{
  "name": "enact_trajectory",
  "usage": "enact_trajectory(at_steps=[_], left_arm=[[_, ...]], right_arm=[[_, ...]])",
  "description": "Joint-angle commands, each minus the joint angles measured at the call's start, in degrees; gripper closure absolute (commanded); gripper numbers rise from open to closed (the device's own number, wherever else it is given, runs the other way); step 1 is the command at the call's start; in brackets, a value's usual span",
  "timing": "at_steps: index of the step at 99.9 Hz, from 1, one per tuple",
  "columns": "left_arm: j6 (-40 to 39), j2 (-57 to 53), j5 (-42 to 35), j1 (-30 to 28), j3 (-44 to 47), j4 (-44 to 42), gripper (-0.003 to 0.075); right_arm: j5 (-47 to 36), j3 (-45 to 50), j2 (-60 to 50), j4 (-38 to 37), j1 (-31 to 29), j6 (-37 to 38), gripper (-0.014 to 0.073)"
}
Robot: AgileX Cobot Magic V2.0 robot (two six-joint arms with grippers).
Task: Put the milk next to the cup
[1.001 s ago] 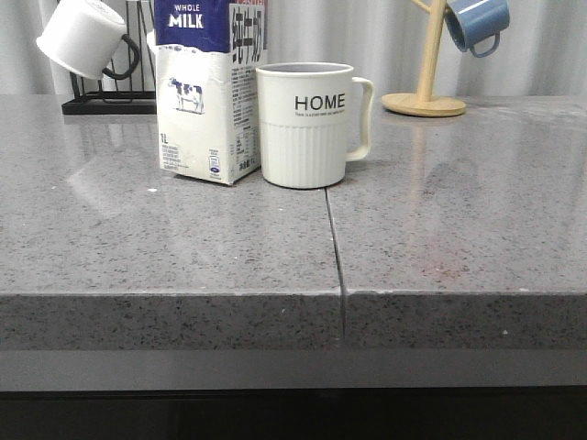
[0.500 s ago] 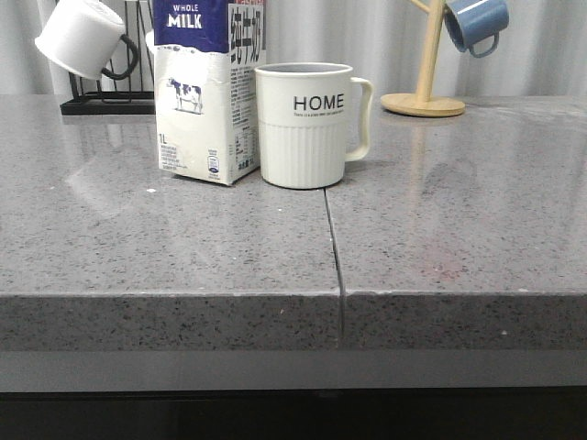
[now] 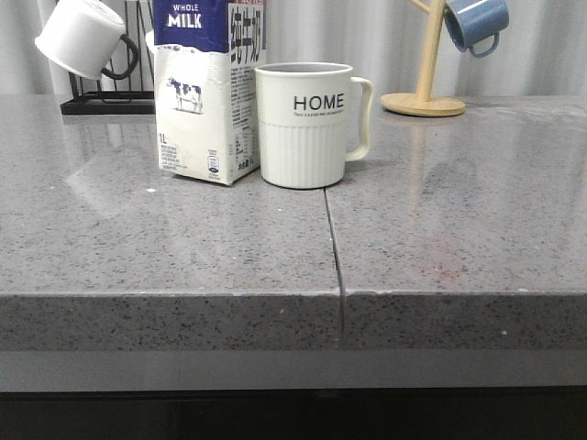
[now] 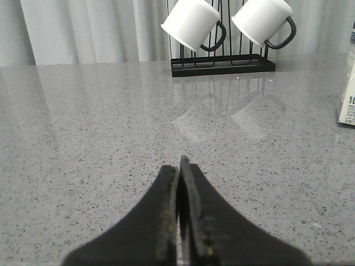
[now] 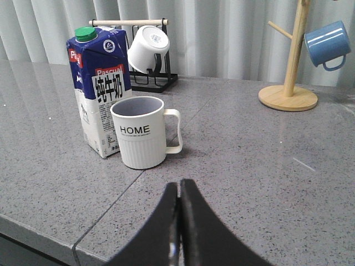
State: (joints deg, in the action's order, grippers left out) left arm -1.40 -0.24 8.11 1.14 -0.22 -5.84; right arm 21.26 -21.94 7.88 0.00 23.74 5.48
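The milk carton (image 3: 206,92), white with a dark blue top band, stands upright on the grey counter, touching or almost touching the left side of the cream ribbed "HOME" cup (image 3: 307,124). Both also show in the right wrist view, the milk (image 5: 100,91) left of the cup (image 5: 141,133). A sliver of the carton shows in the left wrist view (image 4: 348,83). My left gripper (image 4: 179,163) is shut and empty over bare counter, well left of the carton. My right gripper (image 5: 179,185) is shut and empty, near the counter's front edge, short of the cup. Neither gripper shows in the front view.
A black rack (image 4: 222,64) with white black-handled mugs (image 4: 191,23) stands behind the milk at the back left. A wooden mug tree (image 3: 424,96) holding a blue mug (image 3: 475,23) stands at the back right. A seam (image 3: 335,247) runs across the counter.
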Motion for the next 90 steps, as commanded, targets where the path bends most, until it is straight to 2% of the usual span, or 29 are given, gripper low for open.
enact_trajectory(at_steps=[1,60,74,90], left_arm=[[-0.2,-1.8,-5.0,-0.1,2.6,0.4,0.0741],[-0.2,-1.8,-5.0,-0.1,2.6,0.4,0.0741],[-0.2,-1.8,-5.0,-0.1,2.6,0.4,0.0741],[-0.2,-1.8,-5.0,-0.1,2.6,0.4,0.0741]], right_arm=[[-4.3,-1.4,0.6,0.0,0.0,-0.2,0.0660],[-5.7,-1.4,0.6,-0.4,-0.7,-0.2,0.0660],[-10.8,0.5,0.6,-0.4,-6.8,-0.2,0.0660],[-19.7,6.9,0.6,-0.5,-17.5,-0.2,0.0660]])
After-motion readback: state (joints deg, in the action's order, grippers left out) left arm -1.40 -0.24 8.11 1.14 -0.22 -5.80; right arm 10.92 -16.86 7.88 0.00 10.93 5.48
